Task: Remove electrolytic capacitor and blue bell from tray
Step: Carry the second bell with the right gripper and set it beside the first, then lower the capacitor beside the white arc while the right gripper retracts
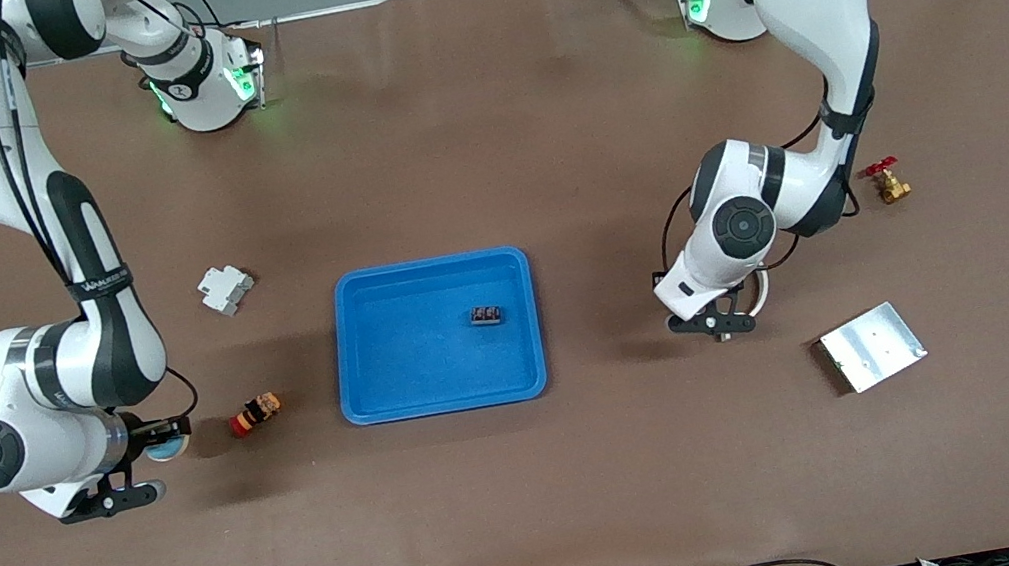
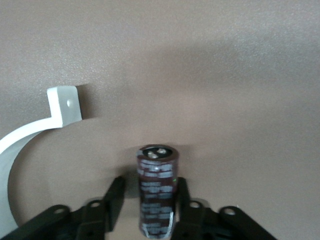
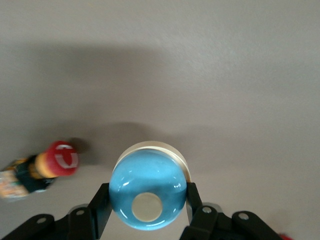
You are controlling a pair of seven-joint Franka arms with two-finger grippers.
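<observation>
A dark brown capacitor (image 2: 157,187) with pale print lies on the brown table between the fingers of my left gripper (image 2: 150,189). One finger (image 2: 181,192) touches it and a gap shows at the other, so the jaws are open. In the front view my left gripper (image 1: 722,326) is low over the table beside the tray, toward the left arm's end. My right gripper (image 3: 148,194) is shut on a blue dome bell (image 3: 148,192) with a cream button. In the front view it (image 1: 150,463) holds the bell (image 1: 169,445) at the right arm's end.
A blue tray (image 1: 426,269) in the middle holds a small dark part (image 1: 485,314). A red and orange push button (image 1: 255,413) lies by the bell. A white plastic part (image 1: 225,289), a brass valve (image 1: 890,183), a metal plate (image 1: 872,346) and a white curved strip (image 2: 20,137) lie around.
</observation>
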